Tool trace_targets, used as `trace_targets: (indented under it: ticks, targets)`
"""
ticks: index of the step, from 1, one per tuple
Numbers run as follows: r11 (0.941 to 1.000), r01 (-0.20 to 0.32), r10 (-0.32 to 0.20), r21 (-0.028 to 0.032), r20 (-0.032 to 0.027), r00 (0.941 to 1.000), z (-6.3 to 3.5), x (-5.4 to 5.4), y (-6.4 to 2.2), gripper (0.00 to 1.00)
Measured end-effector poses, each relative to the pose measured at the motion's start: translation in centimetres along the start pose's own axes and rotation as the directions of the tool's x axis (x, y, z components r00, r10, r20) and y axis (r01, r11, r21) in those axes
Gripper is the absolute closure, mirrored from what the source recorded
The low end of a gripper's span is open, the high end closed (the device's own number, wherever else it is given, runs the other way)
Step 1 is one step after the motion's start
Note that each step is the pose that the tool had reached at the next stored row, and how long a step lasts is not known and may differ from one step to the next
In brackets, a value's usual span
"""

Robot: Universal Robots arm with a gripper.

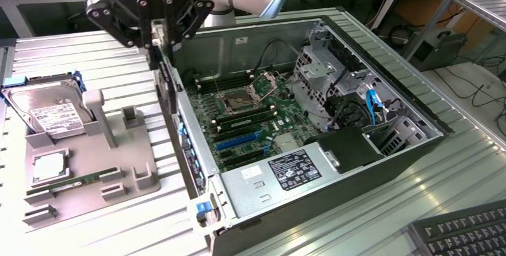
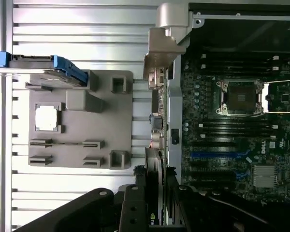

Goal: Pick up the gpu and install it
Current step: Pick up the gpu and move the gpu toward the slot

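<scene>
Clamping the gpu [image 2: 155, 166] edge-on between my clenched fingers [image 2: 133, 208].
My gripper [image 1: 156, 38] hangs above the open computer case [image 1: 395, 149], the card pointing down along its wall near the motherboard [image 1: 253, 120]. The grey holder tray [image 1: 118, 155] with the hard drive [image 1: 47, 114] lies to the exterior view's left.

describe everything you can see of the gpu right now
The gpu shows edge-on as a thin, flat, dark card, hanging upright from the hand, which is shut on its upper end. In the wrist view a narrow silvery edge runs out from between the fingers. It hangs at the side wall of the open computer case, between the motherboard and the grey parts tray, and is not seated in a slot. Whether its lower end touches the wall cannot be told.
</scene>
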State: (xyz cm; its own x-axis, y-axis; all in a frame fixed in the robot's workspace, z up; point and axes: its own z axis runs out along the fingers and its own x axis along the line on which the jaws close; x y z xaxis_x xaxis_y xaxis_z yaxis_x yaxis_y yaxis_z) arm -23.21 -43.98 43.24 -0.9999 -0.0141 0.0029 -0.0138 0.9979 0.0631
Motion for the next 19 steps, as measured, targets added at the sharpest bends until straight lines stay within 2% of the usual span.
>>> trace_targets:
  ticks: [4,9,13,19]
  targets:
    - [1.0000,0.000,0.000,-0.0005,-0.0031,1.0000,-1.16,-1.8,-0.47,0.74]
    - [1.0000,0.000,0.000,-0.0027,-0.0045,1.0000,-1.28,-4.8,-0.76,0.74]
    - [1.0000,-0.001,0.001,-0.0025,-0.0069,1.0000,-0.89,-6.6,-0.81,0.74]
    - [1.0000,-0.001,0.001,0.0017,-0.0090,1.0000,0.24,-9.5,-0.80,0.74]
